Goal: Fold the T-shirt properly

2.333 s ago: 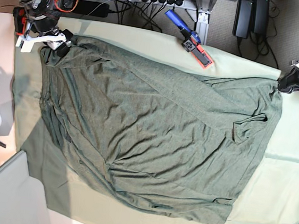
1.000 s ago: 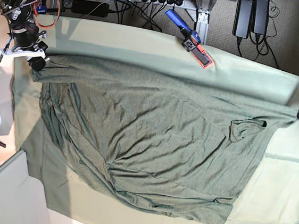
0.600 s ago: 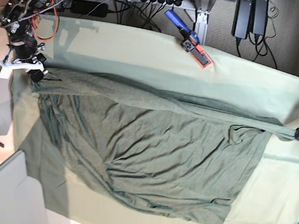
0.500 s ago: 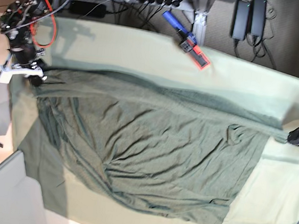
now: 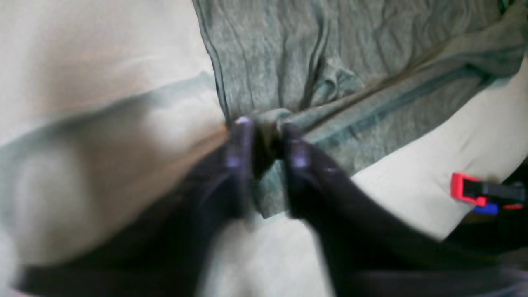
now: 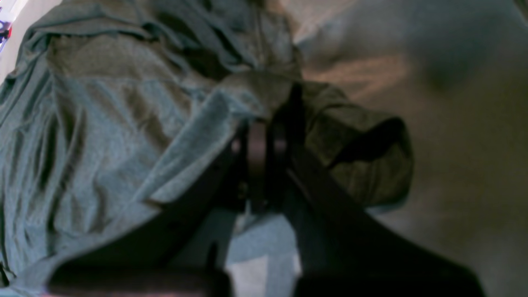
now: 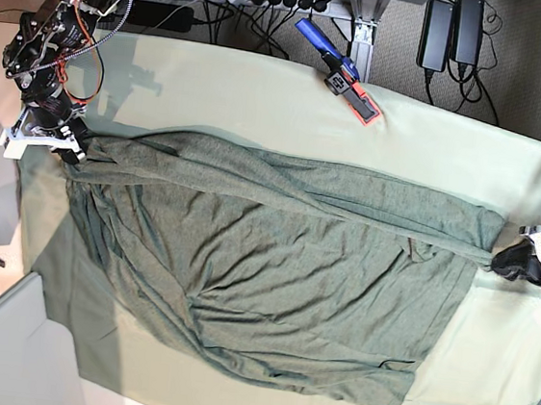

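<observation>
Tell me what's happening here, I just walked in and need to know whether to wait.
A two-armed robot is partway through folding a T-shirt spread on a table cloth. The right gripper is shut on one corner of the shirt, and the left gripper sits at the opposite corner, its black fingers either side of the bunched fabric with a small gap. The upper edge has been brought over onto the body of the shirt, so one fold is laid. The rest is wrinkled and unfolded.

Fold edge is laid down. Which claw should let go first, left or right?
Left, probably. The left claw already stands parted around the T-shirt corner, low by the table cloth. The right claw is clamped on fabric.
</observation>
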Robot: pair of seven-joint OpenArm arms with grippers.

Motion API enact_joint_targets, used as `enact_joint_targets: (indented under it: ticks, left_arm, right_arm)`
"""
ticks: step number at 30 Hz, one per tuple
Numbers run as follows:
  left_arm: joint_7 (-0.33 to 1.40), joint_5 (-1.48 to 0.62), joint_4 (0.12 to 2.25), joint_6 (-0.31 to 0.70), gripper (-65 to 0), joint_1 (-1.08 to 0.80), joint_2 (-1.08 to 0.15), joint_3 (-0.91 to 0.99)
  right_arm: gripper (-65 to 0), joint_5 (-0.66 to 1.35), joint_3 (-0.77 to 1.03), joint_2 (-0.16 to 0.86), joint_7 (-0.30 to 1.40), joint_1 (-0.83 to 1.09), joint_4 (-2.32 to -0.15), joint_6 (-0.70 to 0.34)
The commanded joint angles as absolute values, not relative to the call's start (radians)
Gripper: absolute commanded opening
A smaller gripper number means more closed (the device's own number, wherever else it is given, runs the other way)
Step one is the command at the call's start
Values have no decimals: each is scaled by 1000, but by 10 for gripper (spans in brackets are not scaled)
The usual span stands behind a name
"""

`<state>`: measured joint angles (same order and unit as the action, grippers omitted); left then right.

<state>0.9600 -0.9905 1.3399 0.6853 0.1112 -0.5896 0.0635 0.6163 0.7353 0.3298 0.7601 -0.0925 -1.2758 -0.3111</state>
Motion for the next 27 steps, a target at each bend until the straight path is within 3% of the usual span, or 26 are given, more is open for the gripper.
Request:
enact_joint_targets:
  ticks: [1,2,5,7,17,27]
  left_arm:
    - [938,-1009,1345,698,-391,133,-609,70]
    - [939,-1009,1341,698,-358,133,-609,71]
    - [945,-1062,1341,698,-349,133,-610,72]
    - [962,-1112,1341,698,-349,133,-610,72]
    - [1123,-1371,1341,698,-349,113,-624,302]
    - [1130,-1419,1341,698,-349,-60,-592,361]
  right_arm:
    - [-650,628,741,351,730,-107,-1290,-342]
    - [-641,628,741,351,730,-108,-1290,-348]
    - [-346,628,741,352,731,-107,-1290,-348]
    - [-265,627,743,352,743,-107,-1290,-348]
    - [-264,628,882,384,767,-68,-1336,-348]
    - [-264,686,868,373,736,8,-1287,-345]
